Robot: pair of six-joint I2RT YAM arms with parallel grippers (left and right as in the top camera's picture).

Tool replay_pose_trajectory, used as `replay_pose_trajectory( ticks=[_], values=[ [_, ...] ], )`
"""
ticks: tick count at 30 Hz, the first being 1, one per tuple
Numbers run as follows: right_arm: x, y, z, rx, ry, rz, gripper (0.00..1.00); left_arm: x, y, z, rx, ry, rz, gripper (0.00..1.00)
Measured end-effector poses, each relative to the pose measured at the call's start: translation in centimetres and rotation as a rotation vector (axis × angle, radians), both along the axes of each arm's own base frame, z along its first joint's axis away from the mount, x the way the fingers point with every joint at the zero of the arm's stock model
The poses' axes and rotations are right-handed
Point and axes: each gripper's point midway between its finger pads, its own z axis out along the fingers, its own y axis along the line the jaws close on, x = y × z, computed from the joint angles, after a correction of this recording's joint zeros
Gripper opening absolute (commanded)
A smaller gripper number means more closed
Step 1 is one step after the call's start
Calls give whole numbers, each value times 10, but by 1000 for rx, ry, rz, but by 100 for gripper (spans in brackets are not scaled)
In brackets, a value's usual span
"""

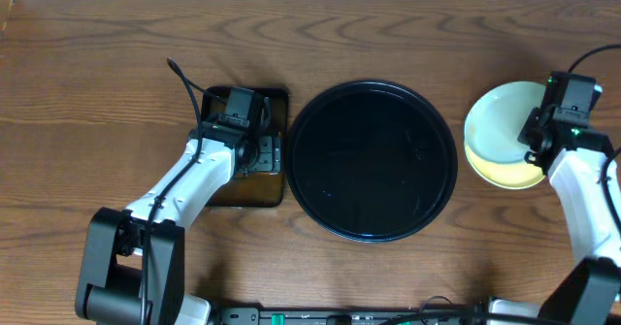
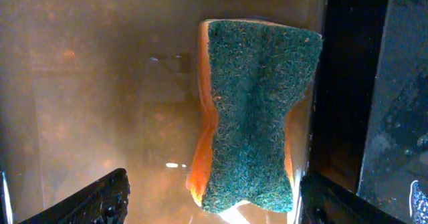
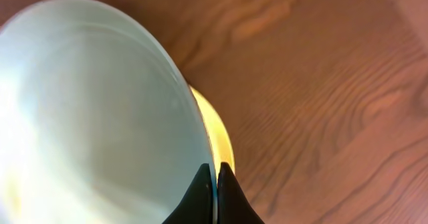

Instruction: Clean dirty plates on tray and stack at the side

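Right gripper point(image 3: 215, 196): jaws closed tight, pinching the near rim of the mint plate point(image 3: 87, 117).

Mint plate: uppermost of the stack, on the table point(image 3: 321, 83) to the right of the tray point(image 1: 374, 160) and almost touching it.

Yellow plate point(image 3: 218, 142): directly beneath, only its edge showing. We cannot tell whether a third plate lies hidden between them.

Tray: bears no plate; we judge the task near its end.

Left gripper point(image 2: 214, 202): jaws spread wide, holding nothing, above the sponge point(image 2: 257, 110).

Sponge: green side up, lying in the pan point(image 1: 274, 195) of brownish water.

Handling note, our judgement: seat the mint plate flat and centred on the yellow one. Part the jaws only once it rests. Lift the fingers clear without dragging the rim sideways.
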Motion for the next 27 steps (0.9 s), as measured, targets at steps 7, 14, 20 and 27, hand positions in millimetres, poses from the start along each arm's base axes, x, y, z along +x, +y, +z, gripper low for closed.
replay_pose_trajectory(
  ticks=[7,14,20,27],
  values=[
    [2,-3,-20,75,13,-12,41,0,0,0,0,0,0,83],
    [17,36,-20,247,-37,144,46,0,0,2,-1,-5,0,83],
    [34,135,-9,412,-63,531,69,4,-1,34,-23,-85,1,83],
    [18,188,-9,479,22,721,99,7,19,72,-13,-54,59,83]
  ],
)
